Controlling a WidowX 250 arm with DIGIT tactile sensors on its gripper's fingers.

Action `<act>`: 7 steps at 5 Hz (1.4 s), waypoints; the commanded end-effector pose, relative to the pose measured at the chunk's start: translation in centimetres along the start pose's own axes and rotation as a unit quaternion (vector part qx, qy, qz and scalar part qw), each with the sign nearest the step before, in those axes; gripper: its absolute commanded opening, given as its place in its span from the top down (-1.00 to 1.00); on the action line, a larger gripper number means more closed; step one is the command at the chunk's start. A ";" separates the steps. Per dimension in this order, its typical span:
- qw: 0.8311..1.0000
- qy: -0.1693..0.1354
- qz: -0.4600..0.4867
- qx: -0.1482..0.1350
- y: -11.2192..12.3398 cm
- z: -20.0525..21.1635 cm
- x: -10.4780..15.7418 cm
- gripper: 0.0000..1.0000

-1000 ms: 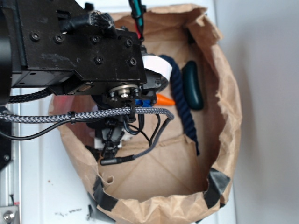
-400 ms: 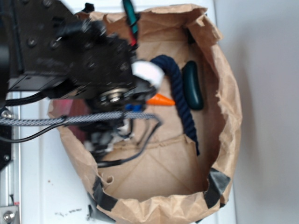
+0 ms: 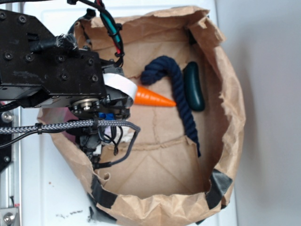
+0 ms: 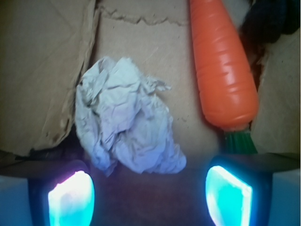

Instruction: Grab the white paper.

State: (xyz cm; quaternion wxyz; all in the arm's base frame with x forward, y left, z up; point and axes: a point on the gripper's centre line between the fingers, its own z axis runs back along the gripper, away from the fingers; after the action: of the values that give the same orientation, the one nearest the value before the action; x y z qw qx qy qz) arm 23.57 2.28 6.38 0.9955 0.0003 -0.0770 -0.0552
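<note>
The white paper (image 4: 124,125), a crumpled off-white wad, lies on the brown bag floor in the wrist view, left of centre. My gripper (image 4: 150,190) is open, its two glowing cyan fingertips (image 4: 70,197) wide apart at the bottom of the frame. The wad sits just ahead of the gap, nearer the left finger, and nothing is between the fingers. In the exterior view the black arm (image 3: 56,70) hangs over the bag's left side and hides the paper beneath it.
An orange carrot (image 4: 223,70) lies right of the wad and shows as the carrot (image 3: 153,98) beside the arm. A navy rope (image 3: 181,94) and a dark green object (image 3: 194,87) lie further right. The brown paper bag's rim (image 3: 233,117) walls everything in.
The arm has shifted left across the bag, uncovering the carrot and the rope's curled end.
</note>
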 end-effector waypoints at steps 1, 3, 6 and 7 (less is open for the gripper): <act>0.999 -0.022 0.009 0.023 -0.1 -0.3 2.6 -1.00; 0.999 -0.030 -0.026 0.023 -2.0 -0.6 1.5 -1.00; 0.998 -0.056 -0.033 0.000 -1.1 2.6 1.0 -1.00; 0.998 -0.052 -0.020 0.002 0.2 2.8 2.0 -1.00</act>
State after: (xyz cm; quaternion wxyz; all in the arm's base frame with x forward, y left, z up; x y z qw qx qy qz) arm 24.23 1.42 7.82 0.9913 -0.0071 -0.1028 -0.0815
